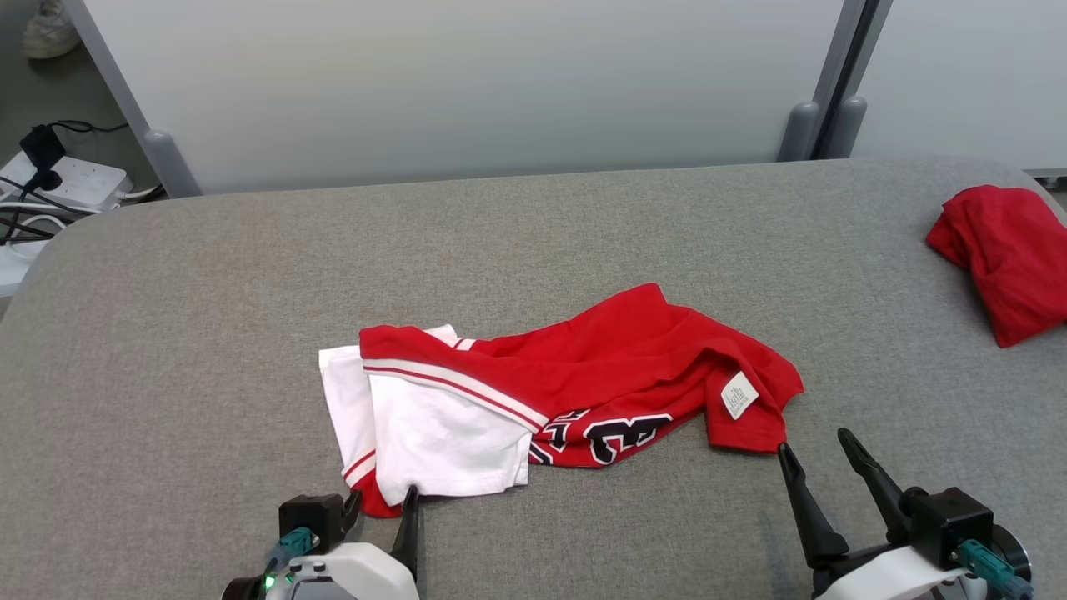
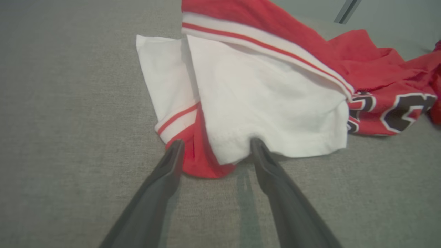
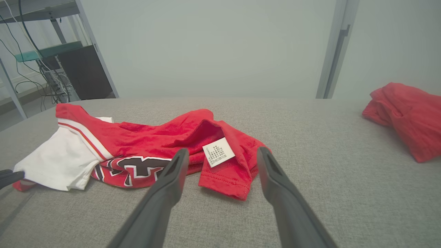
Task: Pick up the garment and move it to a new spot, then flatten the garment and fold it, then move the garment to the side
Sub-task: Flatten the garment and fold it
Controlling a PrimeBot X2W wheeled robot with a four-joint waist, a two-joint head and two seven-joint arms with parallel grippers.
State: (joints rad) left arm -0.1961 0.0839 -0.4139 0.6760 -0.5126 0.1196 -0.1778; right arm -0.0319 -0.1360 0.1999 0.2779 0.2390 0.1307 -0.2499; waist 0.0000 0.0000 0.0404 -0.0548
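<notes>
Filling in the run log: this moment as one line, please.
garment: crumpled | left gripper: open, tips at white-and-red hem | right gripper: open, near labelled red corner

The garment (image 1: 600,367) was soft, matt knit cloth with a smooth, possibly papery label (image 1: 738,394); the table (image 1: 208,333) wore coarse, matt grey woven fabric.

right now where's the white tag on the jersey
In the head view the white tag lies on the right end of the jersey, just ahead of the right gripper.
</notes>
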